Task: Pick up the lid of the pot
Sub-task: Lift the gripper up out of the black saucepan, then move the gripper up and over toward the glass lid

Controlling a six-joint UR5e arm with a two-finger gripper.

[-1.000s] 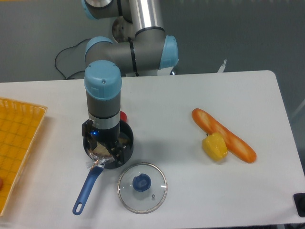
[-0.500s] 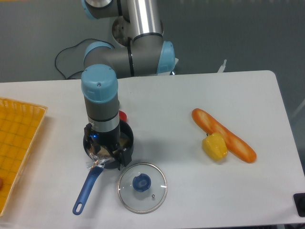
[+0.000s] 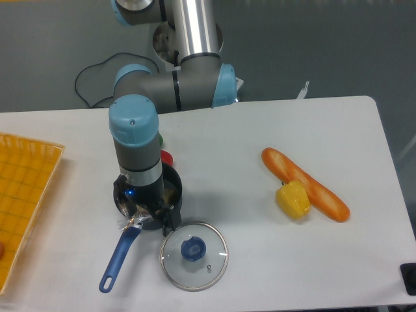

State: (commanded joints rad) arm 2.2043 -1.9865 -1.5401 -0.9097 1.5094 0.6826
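Baguette [image 3: 328, 200], lying diagonally. Yellow bell pepper [image 3: 293, 200], at baguette's near side. Yellow basket [image 3: 25, 170], left edge. Black round pan [image 3: 176, 184]; its blue handle [image 3: 117, 259], joined at pan's near rim. Red item [image 3: 167, 158], behind pan, partly hidden.

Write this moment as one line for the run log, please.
task: pick up pot lid | gripper: open, over black pot in this view | pot lid: flat on table, not grasped

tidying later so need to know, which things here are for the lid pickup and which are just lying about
For the job:
pot lid
tool

Just lying about:
blue-handled black pan
bread
yellow pepper
yellow crate
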